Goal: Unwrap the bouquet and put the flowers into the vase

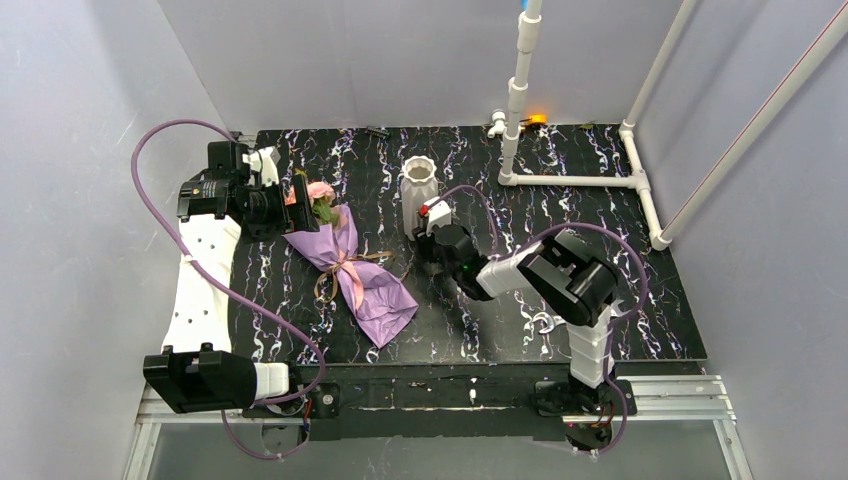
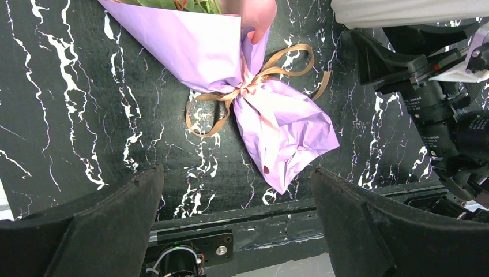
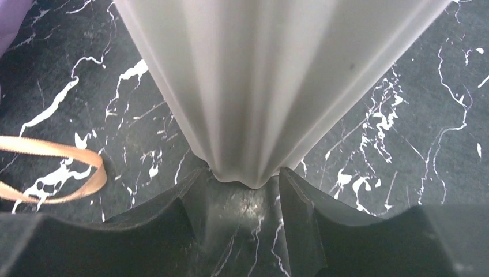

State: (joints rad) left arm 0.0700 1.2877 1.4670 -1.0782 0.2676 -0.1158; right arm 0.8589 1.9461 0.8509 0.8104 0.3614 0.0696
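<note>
The bouquet (image 1: 352, 268) lies on the black marbled table, wrapped in purple paper tied with a tan ribbon (image 2: 286, 56). Pink flowers (image 1: 320, 192) poke out of its far left end. My left gripper (image 1: 300, 205) hovers by that flower end, open and empty; in the left wrist view the bouquet (image 2: 277, 121) lies ahead of the wide-apart left gripper (image 2: 236, 190). The ribbed white vase (image 1: 418, 188) stands upright at the centre back. My right gripper (image 1: 427, 232) is low at its near side. In the right wrist view the fingers press both sides of the vase (image 3: 271, 86) foot.
A frame of white plastic pipes (image 1: 575, 180) stands at the back right, with a small orange object (image 1: 533, 121) behind it. Grey walls close in left, back and right. A loop of ribbon (image 3: 57, 167) lies left of the vase. The table's front rail (image 2: 242, 216) is near.
</note>
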